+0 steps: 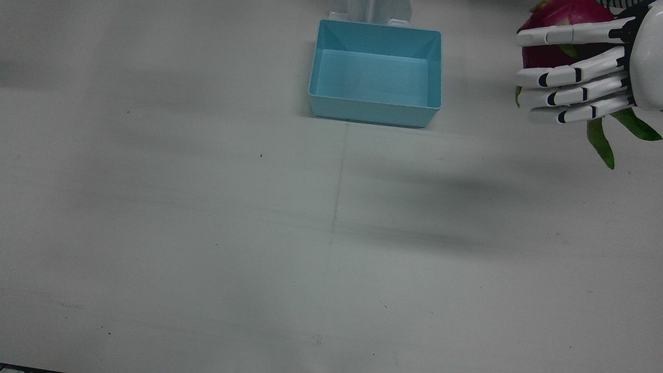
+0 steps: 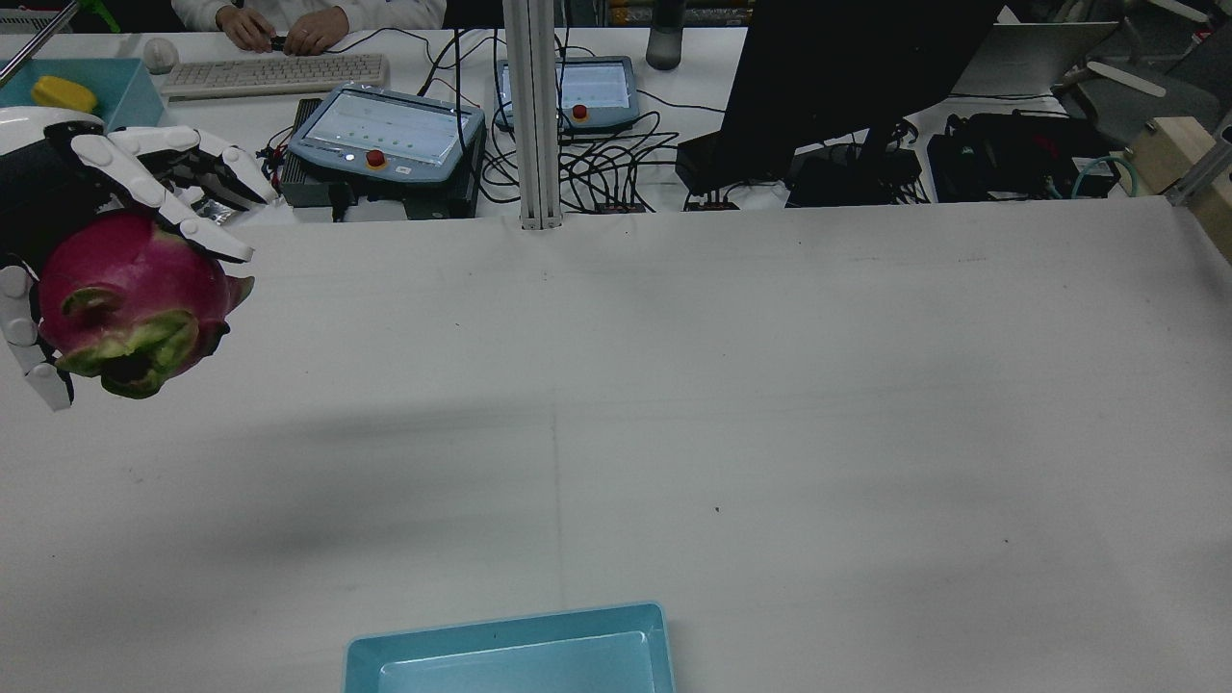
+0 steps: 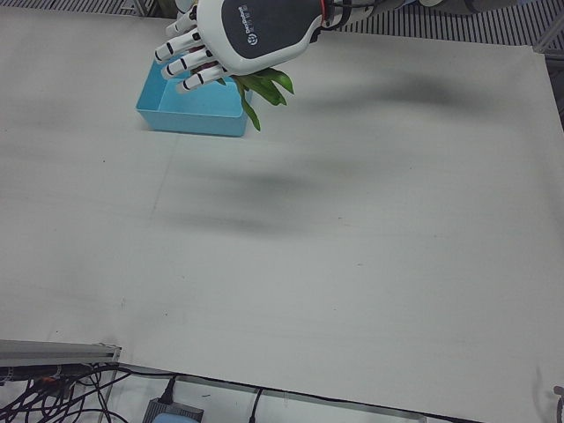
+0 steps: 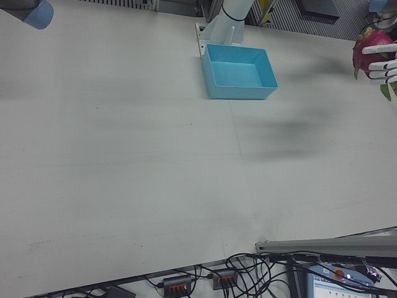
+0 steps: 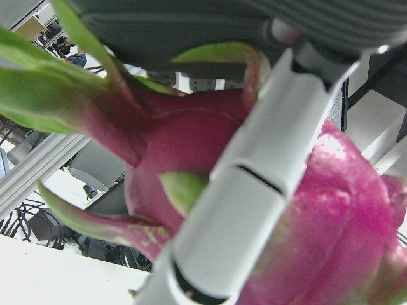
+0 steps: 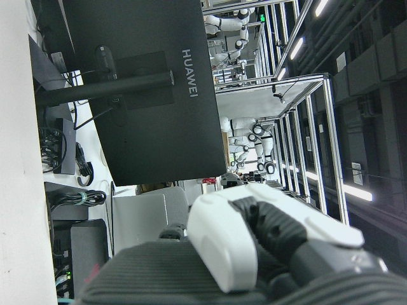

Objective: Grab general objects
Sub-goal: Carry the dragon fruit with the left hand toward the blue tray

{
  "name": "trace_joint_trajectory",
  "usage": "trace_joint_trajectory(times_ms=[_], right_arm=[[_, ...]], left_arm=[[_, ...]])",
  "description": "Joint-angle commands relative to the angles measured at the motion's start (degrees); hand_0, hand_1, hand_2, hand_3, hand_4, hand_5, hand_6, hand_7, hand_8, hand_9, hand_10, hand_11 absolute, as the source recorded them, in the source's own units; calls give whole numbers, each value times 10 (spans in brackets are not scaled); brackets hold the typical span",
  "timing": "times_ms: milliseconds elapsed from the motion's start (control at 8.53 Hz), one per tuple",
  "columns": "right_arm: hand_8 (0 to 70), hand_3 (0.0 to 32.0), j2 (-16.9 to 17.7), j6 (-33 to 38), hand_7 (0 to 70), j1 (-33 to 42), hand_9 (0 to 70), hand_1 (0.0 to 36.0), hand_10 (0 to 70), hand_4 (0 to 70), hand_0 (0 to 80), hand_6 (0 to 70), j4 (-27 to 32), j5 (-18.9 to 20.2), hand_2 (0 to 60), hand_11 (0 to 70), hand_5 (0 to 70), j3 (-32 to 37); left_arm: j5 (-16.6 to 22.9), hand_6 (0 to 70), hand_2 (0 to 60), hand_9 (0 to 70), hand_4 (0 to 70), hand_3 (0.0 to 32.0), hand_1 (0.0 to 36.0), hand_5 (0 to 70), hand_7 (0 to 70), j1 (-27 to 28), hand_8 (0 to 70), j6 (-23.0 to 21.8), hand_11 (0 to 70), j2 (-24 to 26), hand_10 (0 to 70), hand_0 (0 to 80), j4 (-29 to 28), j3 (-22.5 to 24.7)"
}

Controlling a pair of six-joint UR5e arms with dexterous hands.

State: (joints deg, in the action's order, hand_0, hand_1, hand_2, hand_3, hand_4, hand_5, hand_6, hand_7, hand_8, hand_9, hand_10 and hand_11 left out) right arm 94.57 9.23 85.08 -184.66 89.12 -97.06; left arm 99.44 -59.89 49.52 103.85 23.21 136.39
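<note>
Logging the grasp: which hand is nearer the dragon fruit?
Left: the left hand grips the dragon fruit. The right hand shows only in its own view, away from the fruit.

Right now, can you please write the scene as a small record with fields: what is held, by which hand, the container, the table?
held object: magenta dragon fruit with green scales
holding hand: left hand, fingers wrapped around the fruit, lifted above the table
right hand: only a part shows in its own camera; state cannot be told
container: light blue rectangular plastic bin, empty, near the robot's edge
table: white tabletop, nothing else resting on it
fruit position: off to one side of the bin, not over it
</note>
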Motion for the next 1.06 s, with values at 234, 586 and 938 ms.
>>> trace_joint_trajectory(times_ms=[234, 586, 938], right_arm=[[0, 0, 0, 0, 0, 0, 0, 0, 0, 0, 0, 0, 0, -1, 0, 0, 0, 0], [0, 0, 0, 0, 0, 0, 0, 0, 0, 0, 0, 0, 0, 0, 0, 0, 0, 0], [0, 0, 0, 0, 0, 0, 0, 0, 0, 0, 0, 0, -1, -1, 0, 0, 0, 0]], left_arm=[[10, 132, 35, 199, 700, 0, 293, 5, 272, 87, 121, 11, 0, 15, 0, 800, 55, 37], [11, 146, 26, 210, 700, 0, 310, 34, 294, 177, 129, 65, 0, 172, 0, 800, 209, 33], [-11, 142, 41, 229, 700, 0, 293, 6, 289, 276, 142, 110, 15, 209, 0, 800, 230, 7]])
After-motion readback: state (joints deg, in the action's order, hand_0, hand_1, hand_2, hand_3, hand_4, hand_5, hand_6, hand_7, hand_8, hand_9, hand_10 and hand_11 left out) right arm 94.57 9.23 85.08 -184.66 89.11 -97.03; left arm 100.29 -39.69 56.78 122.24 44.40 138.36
